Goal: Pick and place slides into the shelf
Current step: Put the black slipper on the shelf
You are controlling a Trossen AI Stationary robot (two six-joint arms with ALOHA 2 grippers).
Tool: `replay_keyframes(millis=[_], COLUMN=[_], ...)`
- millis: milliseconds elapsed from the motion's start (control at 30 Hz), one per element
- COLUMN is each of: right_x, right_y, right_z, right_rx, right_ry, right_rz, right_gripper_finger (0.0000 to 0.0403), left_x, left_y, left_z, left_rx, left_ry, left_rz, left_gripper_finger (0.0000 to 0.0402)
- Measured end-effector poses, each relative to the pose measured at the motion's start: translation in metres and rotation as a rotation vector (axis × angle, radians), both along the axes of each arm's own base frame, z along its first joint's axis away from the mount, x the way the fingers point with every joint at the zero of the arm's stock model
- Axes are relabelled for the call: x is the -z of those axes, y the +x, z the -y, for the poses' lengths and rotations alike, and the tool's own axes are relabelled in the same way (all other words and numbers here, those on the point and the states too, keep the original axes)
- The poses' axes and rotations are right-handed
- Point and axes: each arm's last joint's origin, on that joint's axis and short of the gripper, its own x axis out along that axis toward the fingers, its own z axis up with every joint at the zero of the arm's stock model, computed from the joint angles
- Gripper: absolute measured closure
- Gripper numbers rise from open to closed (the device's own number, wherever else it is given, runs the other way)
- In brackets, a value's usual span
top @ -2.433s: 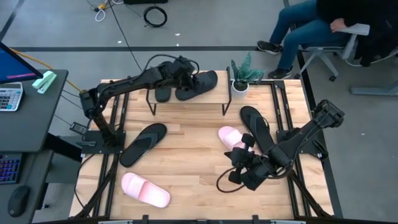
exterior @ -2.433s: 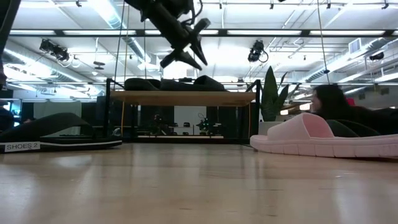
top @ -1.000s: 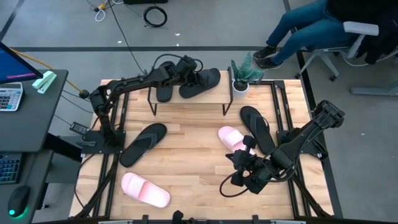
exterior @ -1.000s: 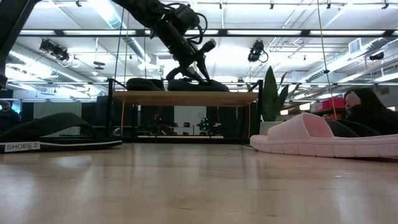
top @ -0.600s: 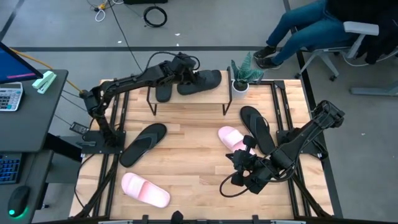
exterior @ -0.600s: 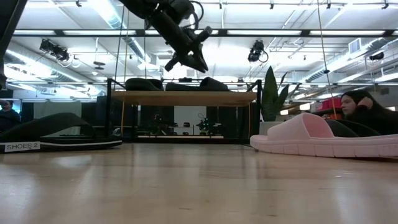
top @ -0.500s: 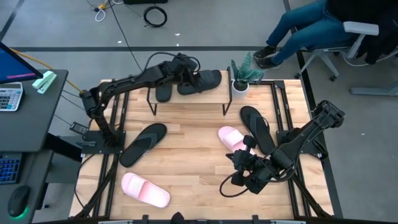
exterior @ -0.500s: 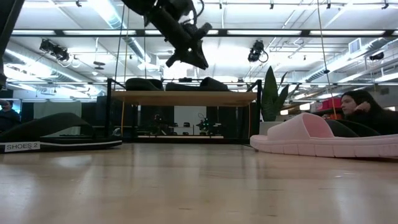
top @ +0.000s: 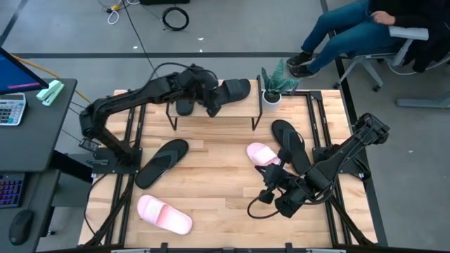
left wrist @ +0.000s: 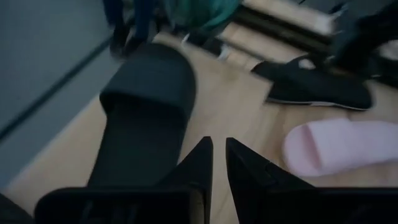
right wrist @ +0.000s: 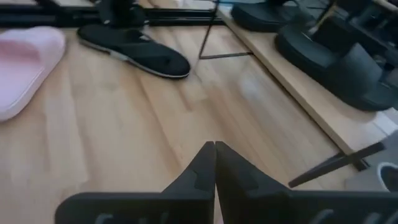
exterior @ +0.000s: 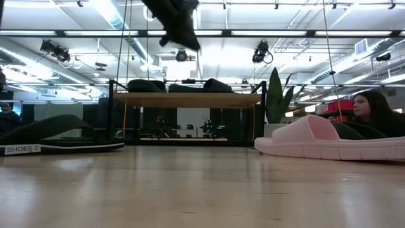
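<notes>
Since a moment ago, my left gripper (top: 211, 107) has pulled back off the black slide (top: 233, 90) and now hangs above the shelf (top: 242, 105) near the desk's far edge. Its fingers (left wrist: 200, 163) stand a narrow gap apart and hold nothing. That slide rests on the shelf's plank beside a second black slide (top: 184, 106) at the shelf's left end. On the desk, from left to right, I see a pale pink slide (top: 164, 215) near the front-left corner, a black flip-flop (top: 162, 161), another pink slide (top: 263, 155), and a second flip-flop (top: 292, 145). My right gripper (top: 266, 195) is well above the desk near the right-hand pink slide, fingers (right wrist: 205, 163) pressed together, empty.
</notes>
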Motion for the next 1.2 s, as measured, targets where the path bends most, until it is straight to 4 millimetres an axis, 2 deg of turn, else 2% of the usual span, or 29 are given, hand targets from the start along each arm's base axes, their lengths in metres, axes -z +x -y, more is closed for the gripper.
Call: replay_keyframes(millis=[133, 200, 300, 367, 467, 533, 600, 700, 900, 1033, 1200], right_x=[-0.002, -0.002, -0.003, -0.005, -0.015, -0.028, -0.041, -0.055, -0.067, -0.055, -0.028], right_y=[0.010, 0.020, 0.037, 0.051, 0.078, 0.096, 0.103, 0.103, 0.091, 0.086, 0.111], right_z=[0.019, 0.038, 0.074, 0.100, 0.135, 0.154, 0.172, 0.199, 0.256, 0.286, 0.301], right_rx=[0.156, 0.237, 0.281, 0.240, -0.014, -0.243, -0.372, -0.349, -0.212, -0.120, -0.153], right_ry=[0.001, -0.008, -0.054, -0.044, 0.086, 0.141, 0.113, 0.041, -0.062, 0.067, 0.091], right_rz=[0.103, 0.118, 0.037, -0.029, 0.006, 0.141, 0.277, 0.392, 0.419, 0.415, 0.433], right_gripper_finger=[0.0391, 0.0391, 0.0391, 0.0391, 0.0390, 0.0390, 0.0390, 0.0388, 0.0390, 0.0394, 0.0390], left_x=[-0.035, -0.051, -0.072, -0.082, -0.090, -0.091, -0.091, -0.086, -0.079, -0.079, -0.080], left_y=[-0.027, -0.043, -0.068, -0.081, -0.097, -0.105, -0.111, -0.115, -0.120, -0.120, -0.119], left_z=[0.017, 0.023, 0.032, 0.037, 0.043, 0.047, 0.049, 0.050, 0.052, 0.052, 0.052], left_rx=[0.045, 0.044, 0.039, 0.044, 0.046, 0.047, 0.048, 0.050, 0.072, 0.074, 0.074], left_ry=[0.077, 0.102, 0.133, 0.155, 0.165, 0.162, 0.154, 0.132, 0.126, 0.127, 0.136], left_rz=[0.091, 0.146, 0.212, 0.241, 0.263, 0.248, 0.226, 0.171, 0.075, 0.071, 0.091], left_gripper_finger=[0.0358, 0.0357, 0.0356, 0.0358, 0.0363, 0.0366, 0.0368, 0.0372, 0.0373, 0.0369, 0.0370])
